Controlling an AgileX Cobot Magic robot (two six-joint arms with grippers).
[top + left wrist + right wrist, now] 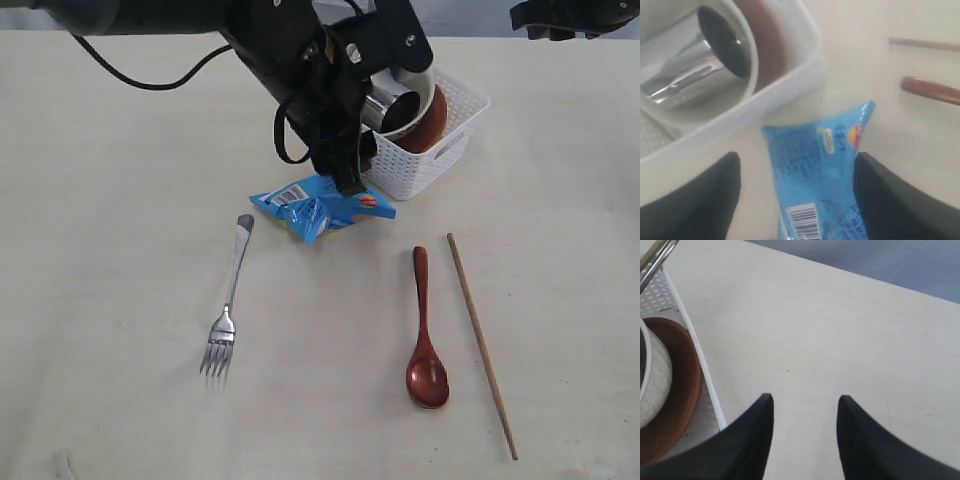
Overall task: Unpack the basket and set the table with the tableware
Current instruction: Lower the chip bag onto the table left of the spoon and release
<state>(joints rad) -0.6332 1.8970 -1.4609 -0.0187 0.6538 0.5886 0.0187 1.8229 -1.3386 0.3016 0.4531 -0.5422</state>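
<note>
Left gripper [797, 167] hangs spread above the blue snack packet [815, 170] on the desk [100, 300]; right gripper [805, 405] is spread and empty by the basket [440, 165]. In the basket, the steel cup [388, 100] lies inside the cream bowl [430, 80]: light, rigid, slick, probably best pinched across its rim

Toward the back of the table [100, 300], right of the middle, the basket [445, 160]; inside it the bowl [428, 85] with the cup [390, 105] lying in it, the plate [435, 125] touching the bowl. Just before the basket, to its left, the snack packet [310, 210]. Nearer the front: fork [230, 300] at left, spoon [424, 330] at right, chopstick [480, 340] beside the spoon on its right
</note>
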